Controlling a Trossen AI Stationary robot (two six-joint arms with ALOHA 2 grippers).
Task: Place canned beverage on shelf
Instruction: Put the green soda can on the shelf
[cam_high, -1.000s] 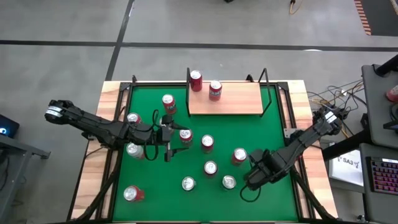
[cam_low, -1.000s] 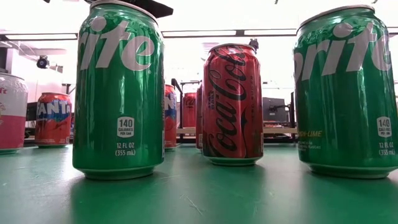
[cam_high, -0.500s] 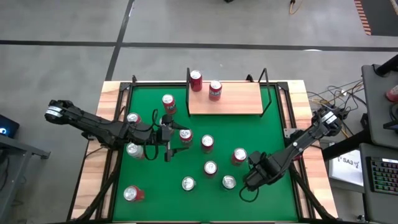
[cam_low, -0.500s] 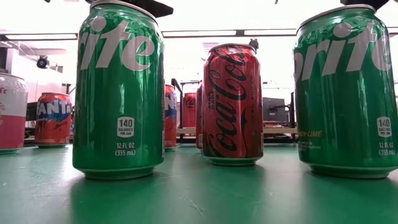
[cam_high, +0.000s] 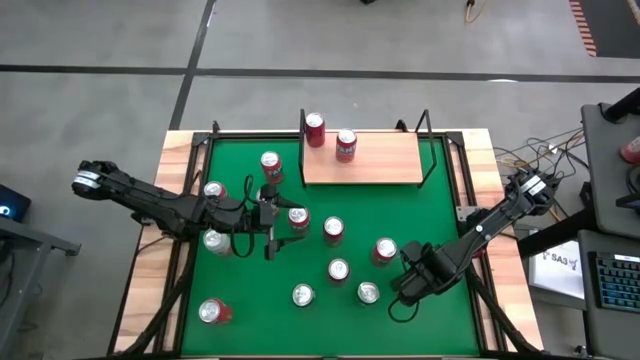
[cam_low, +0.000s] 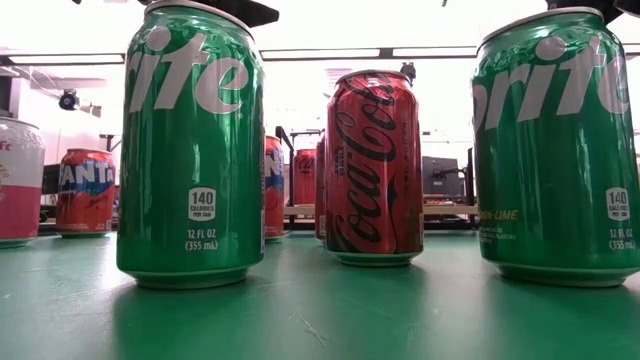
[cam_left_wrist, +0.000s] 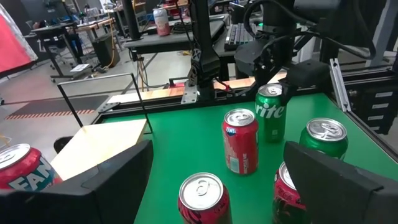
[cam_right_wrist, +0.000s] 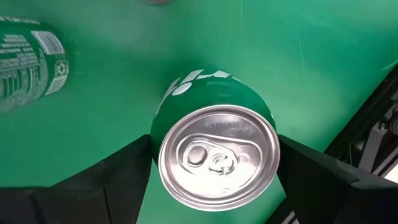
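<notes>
A green Sprite can is framed between the spread fingers of the right gripper, which is poised over it near the front right of the green felt table; the fingers are seen flanking the can on both sides, but no firm contact can be confirmed — the can is not yet pinched. The shelf, a light wooden board with black uprights, is set at the far edge of the table and is already occupied by two red cans, with bare board left toward its right end. The left gripper is held with its fingers apart near the middle left of the table, among several upright cans, gripping nothing. Several risks can be judged from this arrangement: if the right fingers are closed off-centre, the Sprite can could be nudged and tipped rather than gripped; a second Sprite can and a Coca-Cola can are standing close by, so a knock could be passed along the group. A carry to the shelf would have to be routed over or between the red cans standing in the way — a low pass could topple them. At the shelf itself, a careless set-down could strike the two cans already there, or catch a black upright.
</notes>
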